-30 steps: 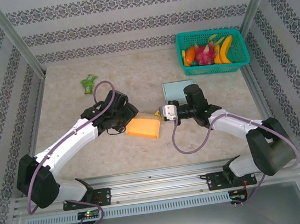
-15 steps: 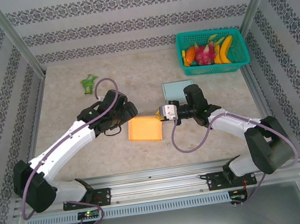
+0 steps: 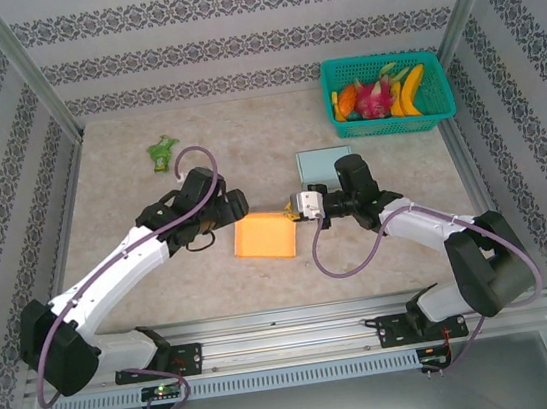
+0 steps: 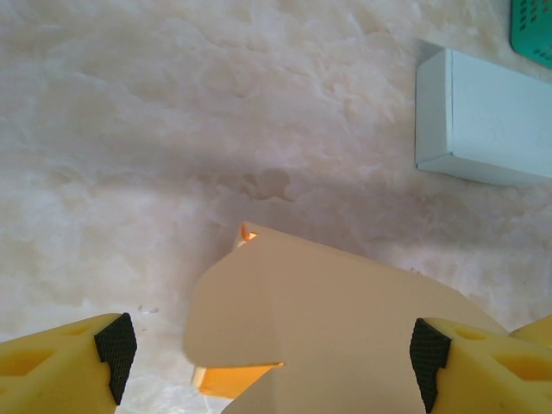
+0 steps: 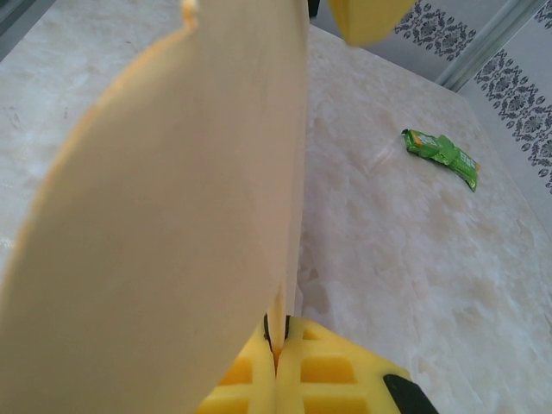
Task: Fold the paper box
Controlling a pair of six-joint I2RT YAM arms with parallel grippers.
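The orange paper box (image 3: 265,236), near the desk's middle, is judged light, thin and easily creased. One flap (image 5: 172,172) is pinched by the closed right hand (image 3: 292,207). The left hand (image 4: 272,345) is spread open beside the box. Hold is best taken near a fold line.

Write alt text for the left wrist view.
Left gripper open over the orange paper box, a tan flap rising between its yellow fingers. A pale blue box lies at upper right on the marble table.

Both arms reach inward, elbows bent, grippers facing.
Left gripper (image 4: 272,341) has its jaws spread wide; right gripper (image 5: 276,338) is pinched tight.
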